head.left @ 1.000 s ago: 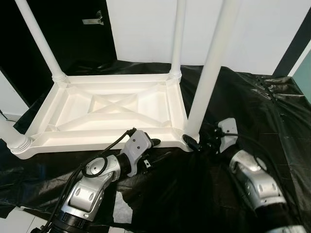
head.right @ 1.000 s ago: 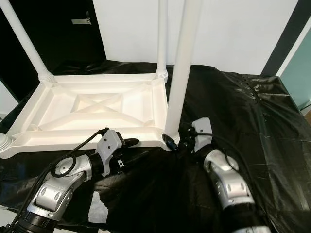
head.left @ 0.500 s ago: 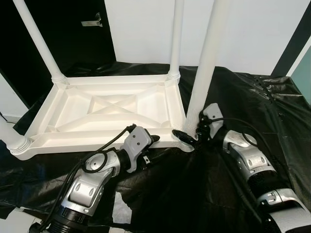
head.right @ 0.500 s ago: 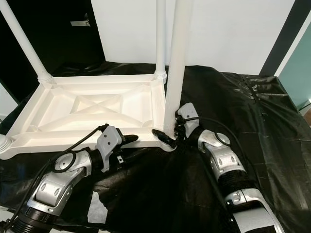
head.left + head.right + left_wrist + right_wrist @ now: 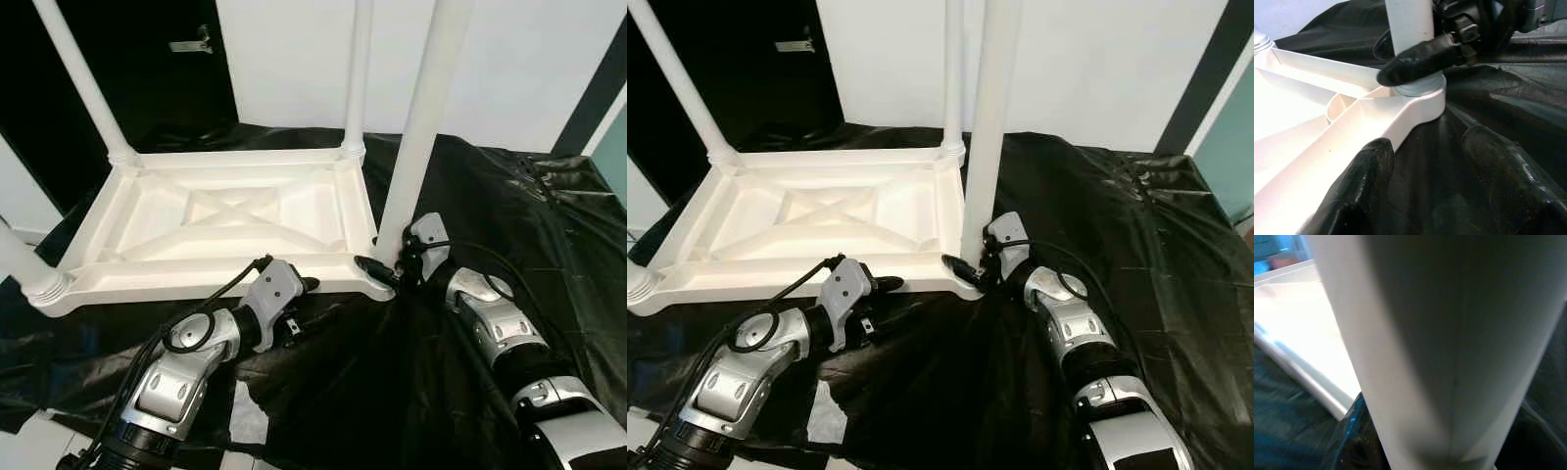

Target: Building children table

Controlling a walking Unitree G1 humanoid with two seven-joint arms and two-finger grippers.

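At the near right corner of the upturned table, the right hand (image 5: 384,271) has its two black fingers (image 5: 1415,61) clamped around the foot of the white leg (image 5: 419,137), right where the leg meets its corner socket (image 5: 1422,93). Gripping that low looks like a way to turn or seat the leg in the socket without levering it sideways. One finger lies across the front of the leg just above the collar; the other wraps behind it.

The left hand (image 5: 306,288) sits at the near edge of the table (image 5: 235,220), its fingers spread apart and closed on nothing. One fingertip rests at the white rim, the other over the black sheet (image 5: 470,196). From there it seems placed to steady the frame while the leg is worked.

The table lies upside down, ribbed underside up, so the sockets face upward. Three more legs stand in the other corners: one at the far left (image 5: 83,83), one at the far right (image 5: 359,73), and one at the near left (image 5: 24,269). The sheet covers a work table beneath and is crumpled on the right. By this layout all four legs are in, and the last one is likely being tightened.
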